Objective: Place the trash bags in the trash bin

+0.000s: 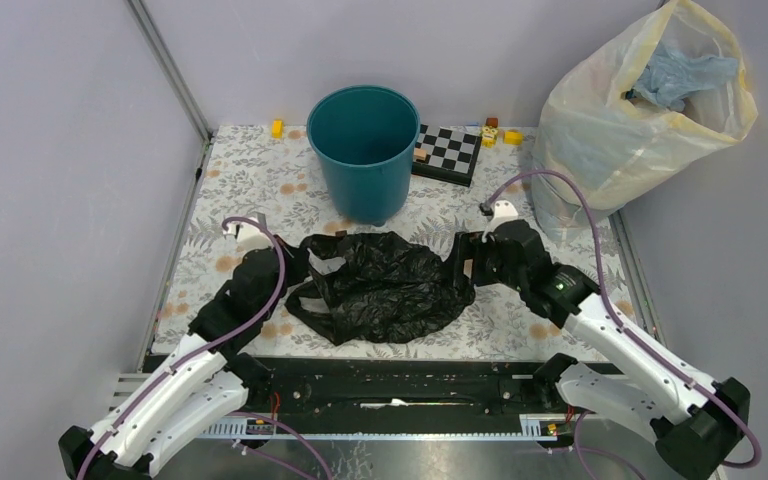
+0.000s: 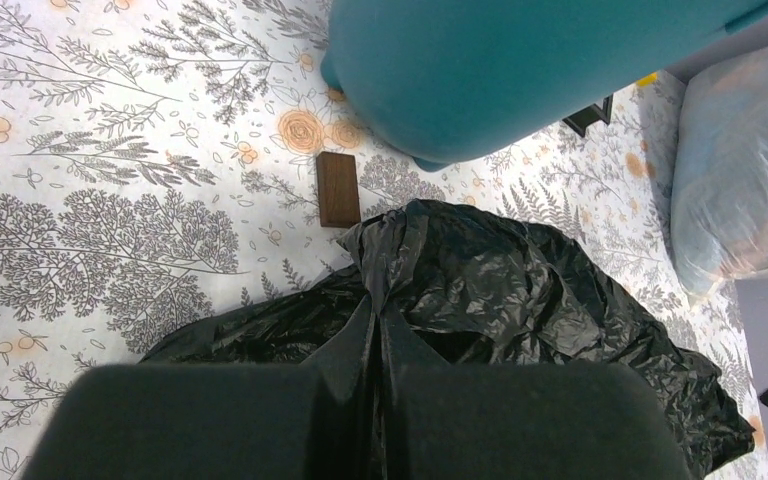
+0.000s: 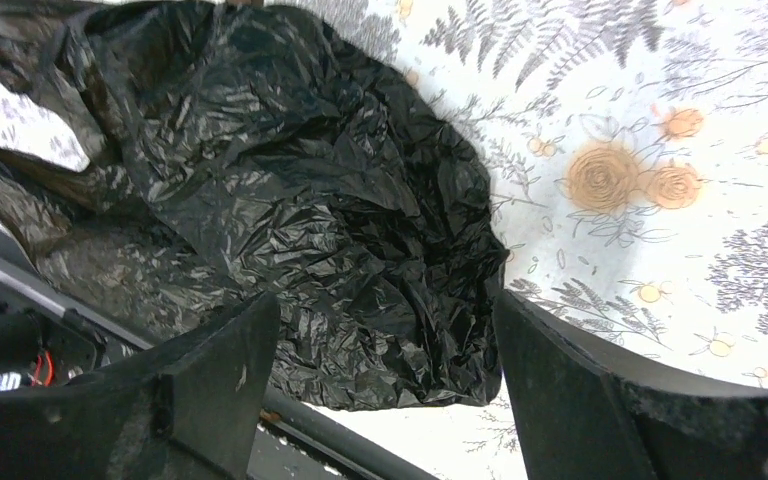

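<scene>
Grasp step. My left tool (image 2: 375, 400) pinches a fold of the trash bags (image 1: 385, 285), heaped by the near edge of the surface (image 1: 250, 170). The right tool (image 3: 385, 350) gapes wide over their right side. Next, I reckon: close right, lift together, carry to the trash bin (image 1: 364, 150) at the far edge.

The trash bag (image 1: 390, 285) is thin, glossy black film, heavily wrinkled. It lies crumpled and mostly flat on the flowered table (image 1: 210, 260) near its front edge, with a handle loop spread open at its left end. The trash bin (image 1: 365, 175) is a round teal-blue bucket with smooth tapered walls, narrower than the bag, standing upright and open-mouthed just behind it.
</scene>
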Controlling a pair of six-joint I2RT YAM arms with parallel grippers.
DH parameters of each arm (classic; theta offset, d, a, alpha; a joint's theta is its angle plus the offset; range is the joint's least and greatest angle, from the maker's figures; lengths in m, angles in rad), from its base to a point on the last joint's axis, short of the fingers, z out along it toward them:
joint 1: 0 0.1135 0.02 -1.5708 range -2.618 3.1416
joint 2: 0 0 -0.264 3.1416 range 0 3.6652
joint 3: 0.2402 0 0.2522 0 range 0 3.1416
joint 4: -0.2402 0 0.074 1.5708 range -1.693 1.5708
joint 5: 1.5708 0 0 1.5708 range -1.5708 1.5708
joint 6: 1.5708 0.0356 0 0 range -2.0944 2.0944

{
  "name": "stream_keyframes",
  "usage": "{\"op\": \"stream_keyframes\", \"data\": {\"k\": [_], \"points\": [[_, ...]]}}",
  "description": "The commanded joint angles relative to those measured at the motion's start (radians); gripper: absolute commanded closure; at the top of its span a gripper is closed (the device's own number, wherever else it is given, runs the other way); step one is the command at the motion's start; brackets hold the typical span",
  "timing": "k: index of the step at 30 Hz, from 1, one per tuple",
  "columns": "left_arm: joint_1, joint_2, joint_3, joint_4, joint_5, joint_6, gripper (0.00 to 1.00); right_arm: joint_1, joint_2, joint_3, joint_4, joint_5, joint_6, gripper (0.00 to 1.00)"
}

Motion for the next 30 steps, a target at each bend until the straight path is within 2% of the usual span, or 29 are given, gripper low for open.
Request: {"op": "stream_keyframes", "data": {"k": [1,3,4,5,9,10,11,17,21,26,30], "points": [[0.004,-0.034,-0.021,0.020,0.023,-0.021,1.00,-0.001,0.068,0.012,-0.005,-0.132,-0.059,0.15],[0.004,-0.040,-0.023,0.017,0.016,-0.020,1.00,-0.001,0.088,-0.003,0.014,-0.135,-0.056,0.18],[0.004,-0.041,-0.024,0.015,0.010,-0.019,1.00,-0.001,0.096,-0.010,0.024,-0.128,-0.050,0.25],[0.004,-0.039,-0.028,0.014,0.005,-0.018,1.00,-0.001,0.102,-0.013,0.030,-0.118,-0.046,0.35],[0.004,-0.023,-0.042,-0.008,-0.029,-0.038,1.00,-0.001,0.088,0.006,0.026,-0.023,-0.014,0.89],[0.004,-0.020,-0.042,-0.021,-0.046,-0.049,1.00,-0.001,0.076,0.015,0.022,-0.003,-0.013,0.97],[0.004,-0.022,-0.036,-0.049,-0.069,-0.072,1.00,-0.001,0.060,0.029,0.009,0.019,-0.009,1.00],[0.004,-0.097,0.024,-0.081,-0.065,-0.065,1.00,-0.001,-0.041,0.151,-0.076,0.117,-0.012,1.00],[0.004,-0.101,0.132,-0.118,-0.024,-0.039,1.00,-0.001,-0.048,0.265,-0.118,0.074,-0.014,1.00],[0.004,-0.067,0.308,-0.161,0.012,-0.007,1.00,-0.001,-0.008,0.437,-0.132,0.045,-0.043,1.00],[0.004,0.007,0.519,-0.168,0.052,0.024,1.00,-0.001,0.079,0.645,-0.117,0.011,-0.076,1.00]]}}
